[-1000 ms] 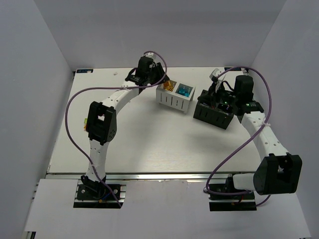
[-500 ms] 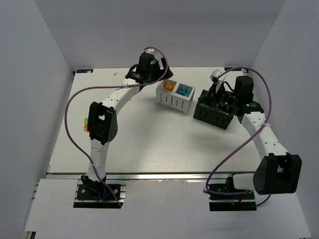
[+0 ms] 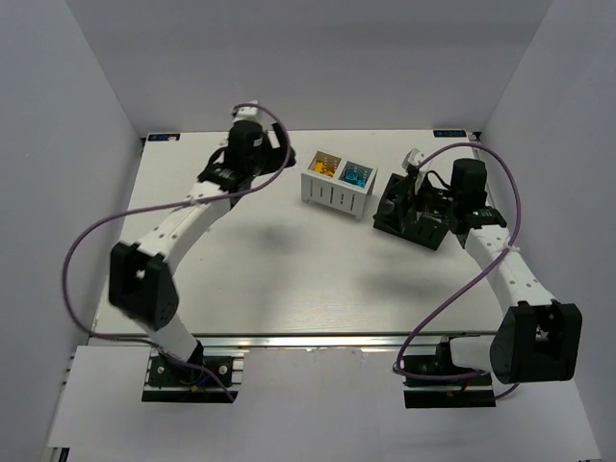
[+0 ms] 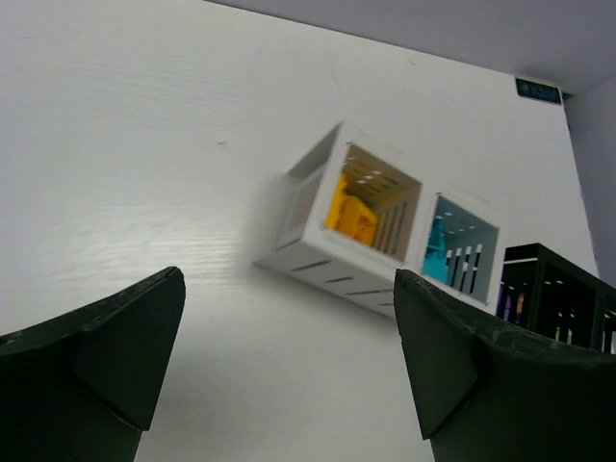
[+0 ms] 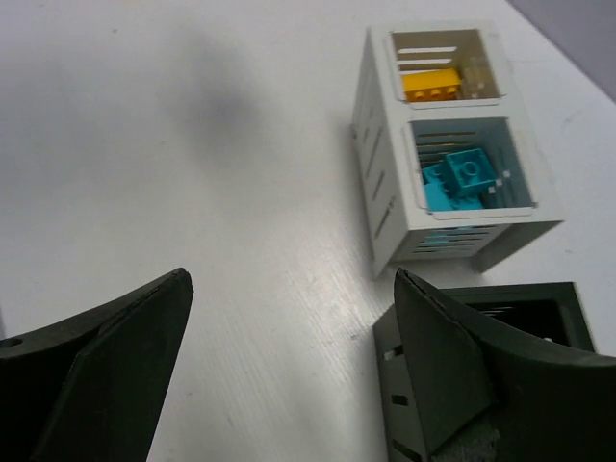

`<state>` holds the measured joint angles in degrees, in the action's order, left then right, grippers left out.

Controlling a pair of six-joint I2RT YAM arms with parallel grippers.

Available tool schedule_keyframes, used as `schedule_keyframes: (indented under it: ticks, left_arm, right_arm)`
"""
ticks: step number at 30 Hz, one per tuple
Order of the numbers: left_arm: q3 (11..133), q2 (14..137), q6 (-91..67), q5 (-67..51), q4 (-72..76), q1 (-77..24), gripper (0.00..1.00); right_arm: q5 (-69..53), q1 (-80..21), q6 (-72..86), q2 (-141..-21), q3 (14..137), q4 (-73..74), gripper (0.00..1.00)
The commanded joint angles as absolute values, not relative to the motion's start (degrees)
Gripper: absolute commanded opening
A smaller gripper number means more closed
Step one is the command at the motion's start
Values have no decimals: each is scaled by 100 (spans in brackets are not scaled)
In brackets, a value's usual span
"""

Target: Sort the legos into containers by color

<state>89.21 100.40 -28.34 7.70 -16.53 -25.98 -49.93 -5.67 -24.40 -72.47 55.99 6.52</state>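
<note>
The white container (image 3: 334, 191) stands at the back middle of the table, with orange legos (image 3: 325, 166) in its left compartment and cyan legos (image 3: 356, 174) in its right. The black container (image 3: 416, 223) sits to its right; what it holds is hidden. My left gripper (image 3: 272, 156) hangs open and empty to the left of the white container (image 4: 322, 262), facing the orange legos (image 4: 352, 217) and cyan legos (image 4: 438, 245). My right gripper (image 3: 402, 197) is open and empty over the black container's (image 5: 525, 300) left edge. Orange (image 5: 430, 87) and cyan legos (image 5: 462, 178) show ahead of it.
Grey enclosure walls close in the table (image 3: 289, 274) at the left, back and right. Purple cables (image 3: 87, 250) loop off both arms. The black container (image 4: 553, 289) shows behind the white one in the left wrist view.
My left arm has swung left, away from the white container, and its gripper has opened. The right gripper has opened above the black container and shifted slightly.
</note>
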Motion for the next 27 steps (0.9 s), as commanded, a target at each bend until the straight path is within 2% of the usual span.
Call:
schedule_keyframes:
  ticks: [1, 4, 6, 7, 8, 10, 11, 13, 14, 15, 16, 17, 19, 20, 21, 23, 25, 27]
  left_arm:
    - [7755, 8546, -3014, 1810, -1336, -2243, 98]
    - [6824, 7605, -3330, 1522, -1676, -1629, 98]
    - [6479, 7226, -3489, 1240, -1950, -1311, 98]
    - [6225, 6911, -3507, 1239, -2264, -1066, 98]
    - [6110, 6778, -3533, 1274, -2407, -968, 96]
    - [5794, 6471, -3655, 1397, -2810, -635, 91]
    - [5696, 6408, -3708, 1337, -2899, -476, 78]
    - [5512, 6407, -3709, 1073, -3241, -38, 55]
    - [5459, 6451, -3674, 1011, -3339, 148, 45]
    - [5423, 6512, -3639, 932, -3444, 332, 25]
    - [5397, 6574, -3604, 862, -3628, 569, 19]
    - [5344, 6687, -3560, 844, -3673, 684, 18]
    - [5309, 6776, -3542, 774, -3779, 965, 22]
    - [5282, 6855, -3525, 747, -3788, 1054, 29]
    - [5247, 6890, -3533, 721, -3832, 1255, 48]
    - [5203, 6996, -3516, 564, -3823, 1449, 61]
    - [5098, 7180, -3455, 449, -3753, 1721, 66]
    - [5002, 7416, -3419, 273, -3709, 1941, 67]
  right_arm:
    - [-5851, -562, -2575, -7172, 5449, 386, 89]
    - [-5618, -781, -2592, -7294, 5545, 667, 89]
    - [-5336, -1018, -2724, -7426, 5712, 1017, 85]
    - [-5152, -1089, -2725, -7488, 5765, 1124, 82]
    - [-5107, -1151, -2716, -7532, 5800, 1195, 75]
    - [-5028, -1318, -2690, -7672, 5888, 1396, 66]
    - [-5001, -1423, -2681, -7699, 5906, 1432, 55]
    - [-5001, -1494, -2672, -7769, 5924, 1494, 44]
    - [-5001, -1520, -2672, -7778, 5924, 1485, 30]
    - [-5010, -1564, -2663, -7778, 5915, 1477, 22]
    - [-5027, -1591, -2654, -7770, 5889, 1450, 18]
    - [-5010, -1600, -2654, -7778, 5880, 1424, 20]
    - [-4931, -1608, -2654, -7770, 5871, 1415, 32]
    - [-4887, -1608, -2663, -7770, 5871, 1406, 43]
    - [-4791, -1608, -2672, -7770, 5871, 1406, 47]
    - [-4711, -1608, -2689, -7770, 5871, 1389, 54]
    - [-4650, -1608, -2689, -7778, 5862, 1371, 55]
    - [-4641, -1608, -2628, -7796, 5862, 1345, 57]
